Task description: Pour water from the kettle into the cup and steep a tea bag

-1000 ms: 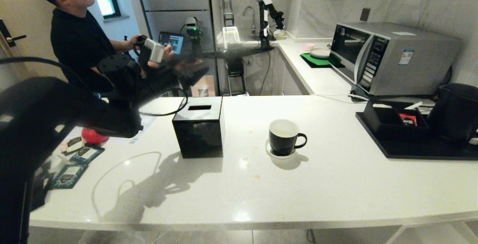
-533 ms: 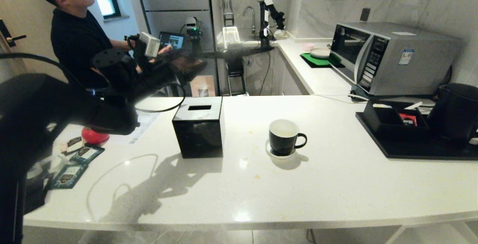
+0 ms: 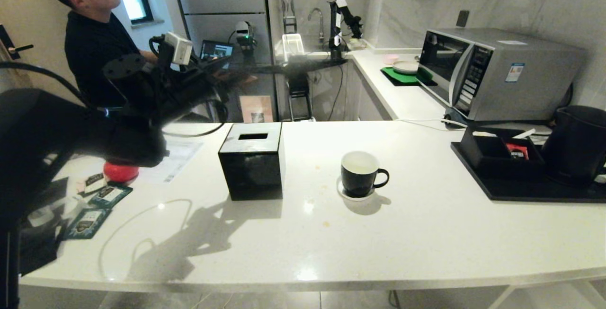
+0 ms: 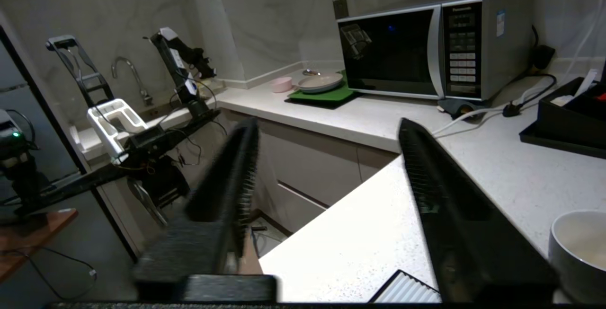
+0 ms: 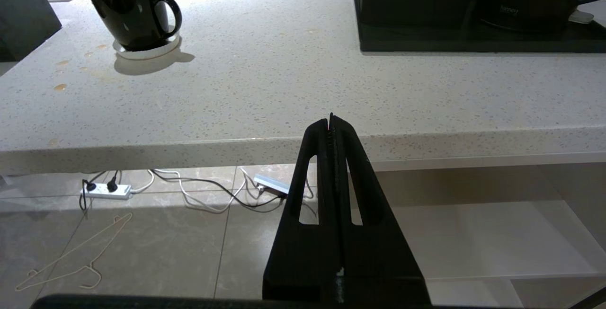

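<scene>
The black cup [image 3: 360,174] stands on its white saucer [image 3: 351,196] mid-counter, white inside; I cannot tell whether water is in it. It also shows in the left wrist view as the cup [image 4: 580,252] and in the right wrist view as the cup [image 5: 130,11]. The black kettle [image 3: 580,143] sits on a black tray [image 3: 521,190] at the far right. My left gripper [image 3: 239,75] hangs raised over the counter's back left, beyond the black box, open with nothing between its fingers [image 4: 236,176]. My right gripper [image 5: 330,120] is shut, parked below the counter's front edge. Tea bag sachets lie at the counter's left.
A black cube box [image 3: 253,162] with a slot stands left of the cup. Teal sachets [image 3: 87,221] and a red round object [image 3: 120,172] lie at the left. A microwave [image 3: 492,70] stands behind the tray. A person [image 3: 94,48] stands at the back left.
My left arm has lifted and drawn back toward the upper left in the head view. The cup, box and kettle have stayed put.
</scene>
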